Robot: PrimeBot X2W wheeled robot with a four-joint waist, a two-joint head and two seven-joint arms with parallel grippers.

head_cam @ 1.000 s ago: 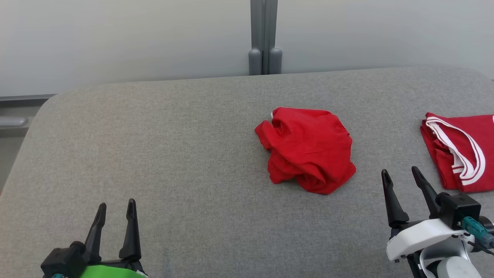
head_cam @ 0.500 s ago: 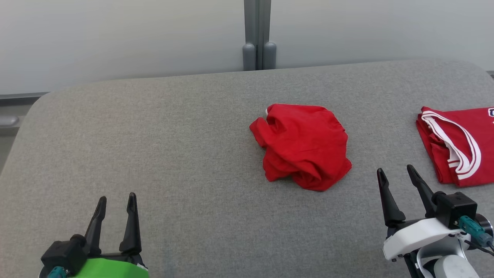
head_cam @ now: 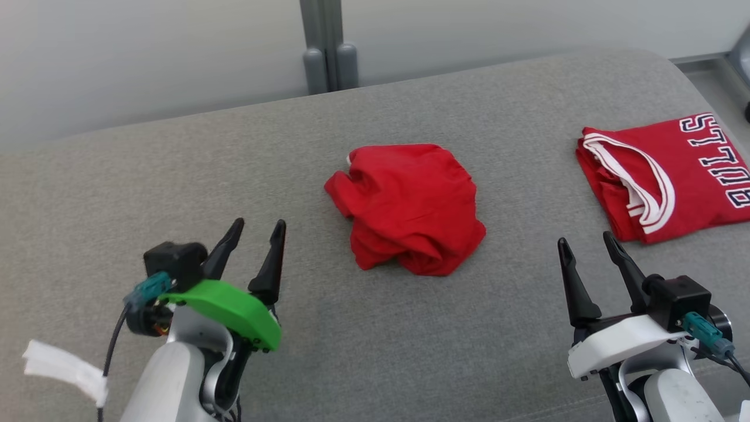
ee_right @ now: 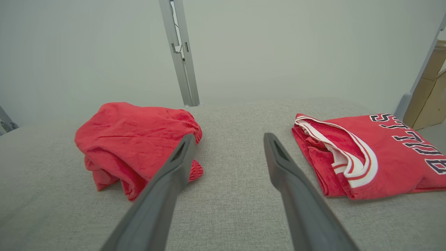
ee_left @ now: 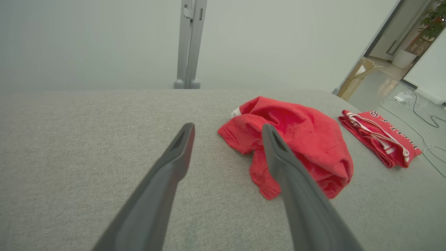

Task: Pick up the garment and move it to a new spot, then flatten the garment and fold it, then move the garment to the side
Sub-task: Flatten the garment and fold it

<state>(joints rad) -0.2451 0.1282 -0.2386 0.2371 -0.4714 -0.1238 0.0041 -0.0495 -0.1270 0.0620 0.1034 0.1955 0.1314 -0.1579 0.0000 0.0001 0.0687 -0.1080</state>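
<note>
Two units checked: left gripper [head_cam: 260, 223] and right gripper [head_cam: 585, 237] stand spread wide and empty over the grey table [head_cam: 176, 176]. Crumpled red garment [head_cam: 410, 205] lies mid-table, touched by neither; folded red jersey [head_cam: 662, 170] lies apart at the right edge

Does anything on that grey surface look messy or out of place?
Yes: the plain red garment lies crumpled in a heap near the middle, while the lettered red shirt to its right lies neatly folded. Nothing looks spilled or damaged.
</note>
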